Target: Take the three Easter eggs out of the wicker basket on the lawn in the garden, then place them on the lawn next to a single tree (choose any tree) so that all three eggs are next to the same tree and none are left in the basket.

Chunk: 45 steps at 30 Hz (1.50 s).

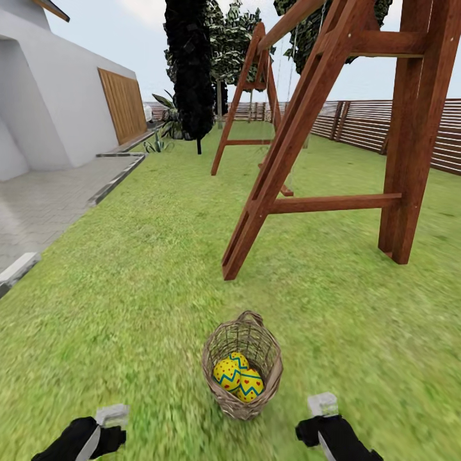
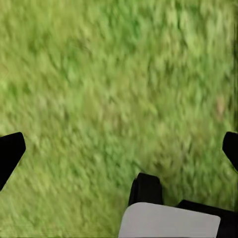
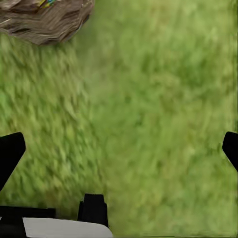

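Observation:
The wicker basket stands upright on the lawn, close in front of me. Three yellow Easter eggs with blue zigzags and red dots lie inside it: one at the left, one at the right, one partly hidden behind them. My left gripper hovers over grass to the basket's left, my right gripper to its right. Both are open and empty. The right wrist view catches the basket's wall; in the left wrist view the left gripper is over bare grass. Trees stand far off.
A big wooden swing frame straddles the lawn ahead and to the right. A black-leaved tree and spiky plants stand at the far back. A paved path and a white house wall lie to the left, and a slatted fence runs along the right.

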{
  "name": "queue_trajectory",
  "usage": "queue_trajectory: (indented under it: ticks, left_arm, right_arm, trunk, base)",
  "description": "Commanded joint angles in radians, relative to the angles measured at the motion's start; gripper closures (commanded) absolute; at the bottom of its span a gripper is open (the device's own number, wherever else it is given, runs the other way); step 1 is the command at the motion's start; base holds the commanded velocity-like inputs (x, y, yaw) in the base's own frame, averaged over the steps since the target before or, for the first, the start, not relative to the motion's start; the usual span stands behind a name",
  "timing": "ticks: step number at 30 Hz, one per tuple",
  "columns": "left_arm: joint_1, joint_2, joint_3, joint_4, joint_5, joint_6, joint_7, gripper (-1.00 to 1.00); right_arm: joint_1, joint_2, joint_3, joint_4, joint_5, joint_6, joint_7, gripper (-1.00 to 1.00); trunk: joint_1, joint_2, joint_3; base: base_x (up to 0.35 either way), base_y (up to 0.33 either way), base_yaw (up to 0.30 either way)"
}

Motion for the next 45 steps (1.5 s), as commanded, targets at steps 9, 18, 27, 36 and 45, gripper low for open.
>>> queue_trajectory:
  ticks: [9,18,27,36,45]
  left_arm:
    - [-0.257,-0.059,0.009,-0.008,0.011,0.145,0.003,-1.00]
    - [-0.306,-0.071,0.073,-0.032,0.046,0.209,-0.002,-1.00]
    - [-0.307,-0.135,0.075,-0.035,0.047,0.212,-0.001,-1.00]
    - [-0.307,-0.172,0.075,-0.035,0.046,0.213,0.002,-1.00]
    - [-0.307,-0.175,0.075,-0.034,0.047,0.213,0.002,-1.00]
  right_arm:
    - [-0.297,0.000,-0.007,0.207,-0.010,0.075,-0.113,-1.00]
    - [-0.354,0.004,-0.026,0.140,-0.056,0.080,-0.125,-1.00]
    - [-0.354,0.005,-0.025,0.122,-0.057,0.082,-0.127,-1.00]
    - [-0.354,0.004,-0.028,0.121,-0.059,0.082,-0.126,-1.00]
    - [-0.354,0.005,-0.026,0.124,-0.059,0.082,-0.126,-1.00]
  trunk:
    - [0.000,-0.001,-0.001]
    - [0.000,-0.001,-0.001]
    - [0.000,-0.001,-0.002]
    - [0.000,-0.001,-0.007]
    - [0.000,-0.001,-0.014]
  base:
    - [0.000,0.000,0.000]
    - [0.000,0.000,0.057]
    - [-0.143,-0.232,0.285]
    - [-0.018,-0.323,0.267]
    - [0.055,-0.324,0.240]
